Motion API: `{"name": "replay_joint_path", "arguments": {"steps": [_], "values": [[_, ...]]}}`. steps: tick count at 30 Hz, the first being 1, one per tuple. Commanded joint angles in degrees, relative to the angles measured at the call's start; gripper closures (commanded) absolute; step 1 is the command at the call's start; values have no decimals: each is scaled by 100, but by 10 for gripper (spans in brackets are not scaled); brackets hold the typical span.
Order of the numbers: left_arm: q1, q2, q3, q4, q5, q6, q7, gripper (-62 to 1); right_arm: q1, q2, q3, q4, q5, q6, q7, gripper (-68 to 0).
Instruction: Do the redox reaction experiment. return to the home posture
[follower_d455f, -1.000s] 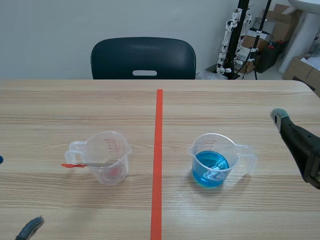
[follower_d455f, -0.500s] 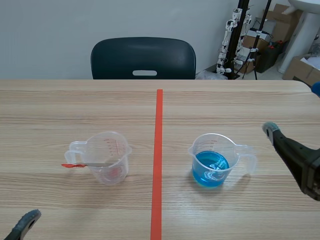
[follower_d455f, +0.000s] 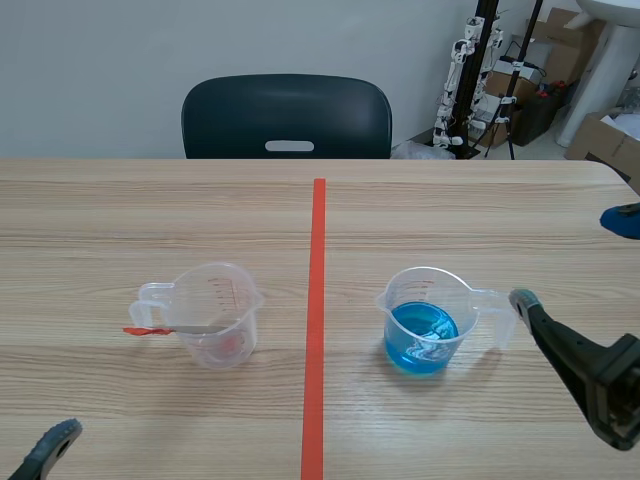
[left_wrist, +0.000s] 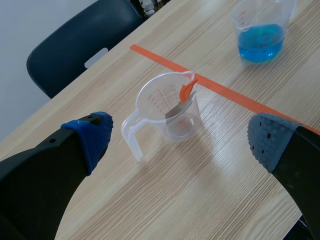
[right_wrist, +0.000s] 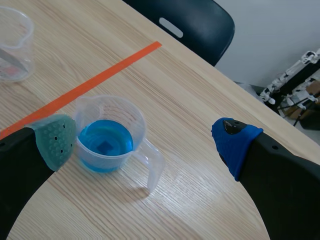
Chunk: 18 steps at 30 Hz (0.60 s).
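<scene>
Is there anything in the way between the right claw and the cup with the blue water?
No, nothing visible. The right gripper is open, and only bare table lies between it and the blue-liquid cup, whose handle points toward it.

Scene view: table seen from the robot's edge, faced toward the chair. Wrist views: angled down, nearer; blue-liquid cup shared by all.

The table is pale wood-grain, smooth with a low sheen. At centre left, the empty measuring cup is clear, glossy plastic. The spatula in it has a dull grey blade that looks like metal and an orange-red plastic grip. The filled measuring cup at centre right is the same clear plastic, and its blue liquid is shiny. The chair at top centre is dark, smooth plastic.
</scene>
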Motion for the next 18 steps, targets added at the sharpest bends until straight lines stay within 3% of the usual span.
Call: {"name": "replay_joint_path", "arguments": {"steps": [1, 7, 12, 18], "values": [[-31, 28, -15, 79, -39, 31, -70, -566, -24, 74, 24, 39, 37, 2, 61, -560], [-31, 31, -15, 79, -39, 31, -70, -566, -28, 74, 24, -184, 37, -4, 2, -560], [-31, 166, -20, 79, -35, 33, -74, -566, -120, 76, 28, -330, 35, -509, 330, -560], [-28, 350, -20, 79, -26, 31, -149, -566, -120, 74, 28, -330, 37, -507, 321, -560]]}}
